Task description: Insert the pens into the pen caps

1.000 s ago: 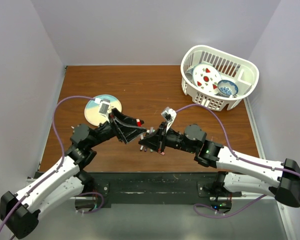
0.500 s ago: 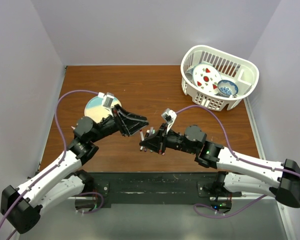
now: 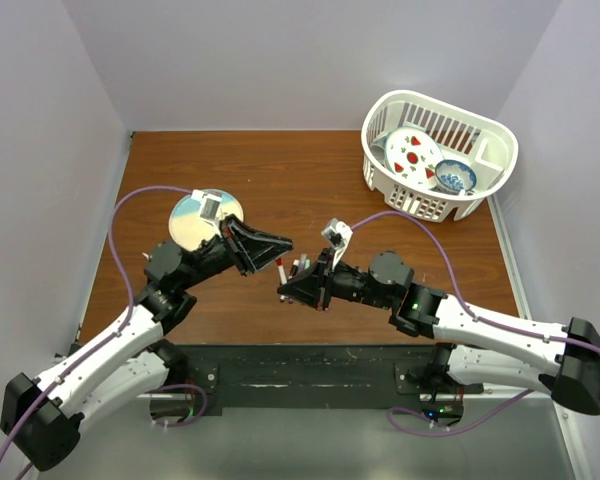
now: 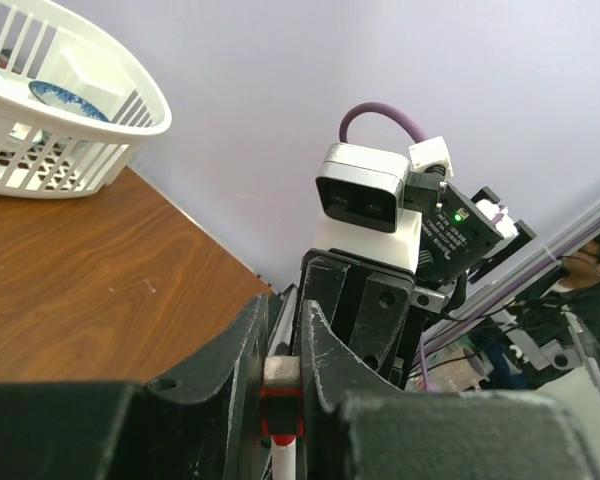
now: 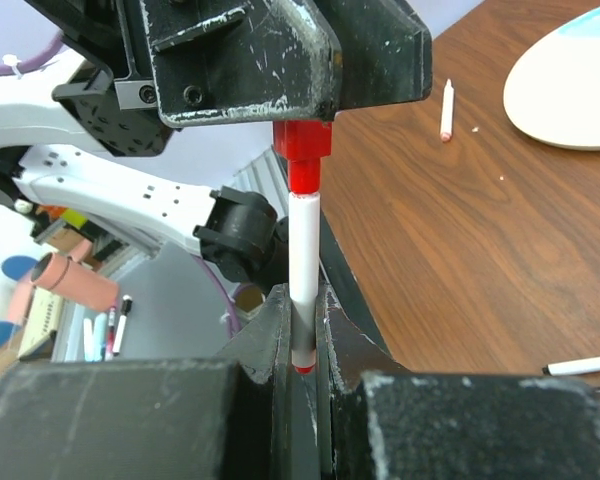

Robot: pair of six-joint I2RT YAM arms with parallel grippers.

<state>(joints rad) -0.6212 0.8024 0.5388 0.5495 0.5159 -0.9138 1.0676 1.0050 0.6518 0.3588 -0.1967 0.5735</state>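
At the near edge of the table (image 3: 310,180), both arms are bolted side by side and reach inward, meeting over the middle of the wood.

- Right gripper (image 5: 300,310): jaws narrow, clamped on the lower part of a white pen (image 5: 301,250). The pen stands up out of the fingers; a red end shows at the bottom, between the jaws.
- Red cap (image 5: 302,160): sits at the top of that pen, in line with the barrel. Whether it is pushed fully home cannot be told.
- Left gripper (image 4: 280,345): comes in from the opposite side, jaws narrow, pinching the red cap between the two black fingers. In the left wrist view the cap fills the gap, with a pale end just above it.
- Pen and cap are held clear above the table, between the two grippers.
- Loose on the wood, right wrist view: a slim white pen with a reddish end (image 5: 446,108) just beside the plate, and another white pen (image 5: 585,364) at the lower right edge.
- Further back, left: round plate (image 3: 185,225), partly covered by the left wrist.
- Far right corner: white slatted basket (image 3: 435,205) holding a dish with red marks (image 3: 413,152) and a blue-patterned bowl (image 3: 456,176).
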